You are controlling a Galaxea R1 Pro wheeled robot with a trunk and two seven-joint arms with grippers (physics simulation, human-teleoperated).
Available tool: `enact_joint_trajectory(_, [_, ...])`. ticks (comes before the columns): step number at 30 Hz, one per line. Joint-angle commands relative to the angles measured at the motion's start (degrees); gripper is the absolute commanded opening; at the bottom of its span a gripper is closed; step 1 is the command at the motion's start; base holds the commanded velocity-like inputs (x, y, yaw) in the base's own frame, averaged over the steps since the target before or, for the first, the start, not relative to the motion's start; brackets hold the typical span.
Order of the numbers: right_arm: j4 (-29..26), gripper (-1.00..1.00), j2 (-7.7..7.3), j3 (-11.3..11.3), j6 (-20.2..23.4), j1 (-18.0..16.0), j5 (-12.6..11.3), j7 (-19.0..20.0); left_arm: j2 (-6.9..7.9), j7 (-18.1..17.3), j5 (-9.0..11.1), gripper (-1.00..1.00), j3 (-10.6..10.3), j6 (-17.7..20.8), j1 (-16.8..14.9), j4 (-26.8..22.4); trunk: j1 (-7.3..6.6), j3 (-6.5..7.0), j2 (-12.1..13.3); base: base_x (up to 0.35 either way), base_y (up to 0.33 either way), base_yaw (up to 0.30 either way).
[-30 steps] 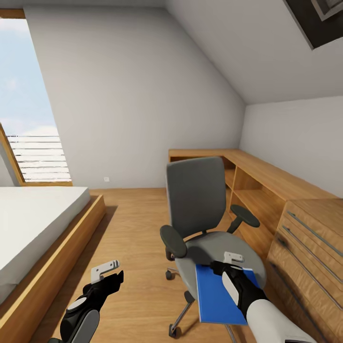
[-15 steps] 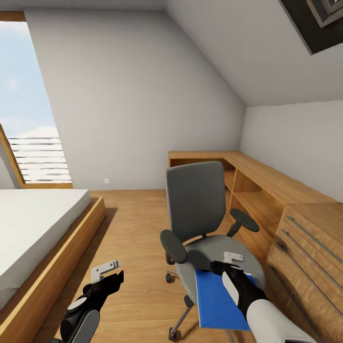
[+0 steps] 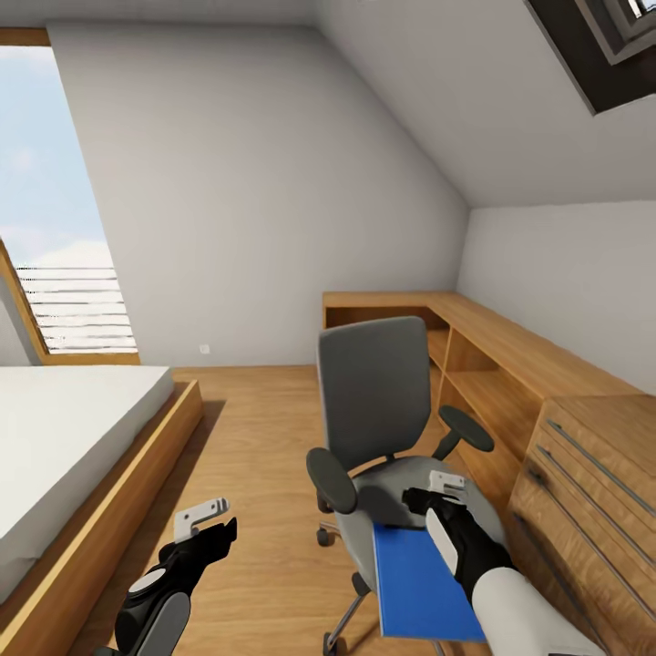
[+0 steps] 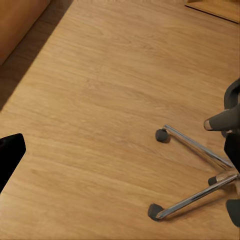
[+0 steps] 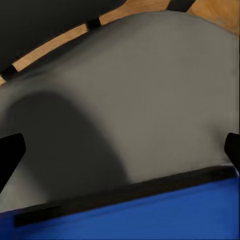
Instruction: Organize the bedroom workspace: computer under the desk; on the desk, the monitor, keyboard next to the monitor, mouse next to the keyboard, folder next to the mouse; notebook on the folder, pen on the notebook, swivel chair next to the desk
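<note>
right gripper (image 3: 435, 492) reached a bit farther over the blue folder (image 3: 421, 588) than a second ago, fingers spread wide, nothing pinched yet. folder still flat on the near edge of the swivel chair (image 3: 383, 428) seat, sticking out front. left gripper (image 3: 208, 521) hanging over the floor, can't tell open or shut. looks like the grab comes next.

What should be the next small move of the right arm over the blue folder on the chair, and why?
Probably lower the right gripper a little toward the folder's far edge and close on it. In the right wrist view the folder lies flat on the swivel chair seat, its edge running between the two spread fingertips, and nothing is held yet. The left gripper hangs idle over the floor.
</note>
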Motion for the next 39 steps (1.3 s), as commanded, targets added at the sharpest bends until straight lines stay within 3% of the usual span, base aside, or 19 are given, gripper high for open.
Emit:
enact_joint_trajectory(1, [-1.7, 1.00, 0.08, -0.1, 1.0, 0.1, -0.5, -0.2, 0.06, 0.6, 0.5, 1.00, -0.1, 0.1, -0.1, -0.1, -0.23, 0.12, 0.4, 0.000, 0.000, 0.000])
enact_joint_trajectory(5, [-13.0, 1.00, 0.26, -0.1, 6.7, 3.3, -0.6, -0.2, 0.06, 0.6, 0.5, 1.00, -0.1, 0.0, -0.1, -0.1, -1.11, 0.84, 2.0, 0.000, 0.000, 0.000])
enact_joint_trajectory(9, [-29.1, 1.00, 0.37, -0.2, 13.0, 10.8, -1.2, -0.2, 0.06, 0.6, 0.6, 1.00, -0.1, 0.1, -0.1, -0.1, -1.55, 1.19, 2.8, 0.000, 0.000, 0.000])
enact_joint_trajectory(12, [-34.2, 1.00, 0.43, -0.2, 14.4, 13.6, -1.5, -0.1, 0.06, 0.5, 0.6, 1.00, -0.1, 0.1, -0.1, -0.1, -1.55, 1.19, 2.8, 0.000, 0.000, 0.000])
enact_joint_trajectory(33, [-38.7, 1.00, 1.14, -0.3, 14.8, 15.3, -1.9, 0.0, 0.06, 0.4, 0.6, 1.00, -0.1, 0.1, -0.1, 0.8, -1.55, 1.20, 2.8, 0.000, 0.001, -0.002])
enact_joint_trajectory(39, [-38.6, 1.00, 1.52, -0.3, 14.8, 15.4, -1.8, 0.0, 0.06, 0.4, 0.5, 1.00, -0.1, 0.0, -0.1, 1.0, -1.55, 1.20, 2.8, -0.208, 0.214, -0.072])
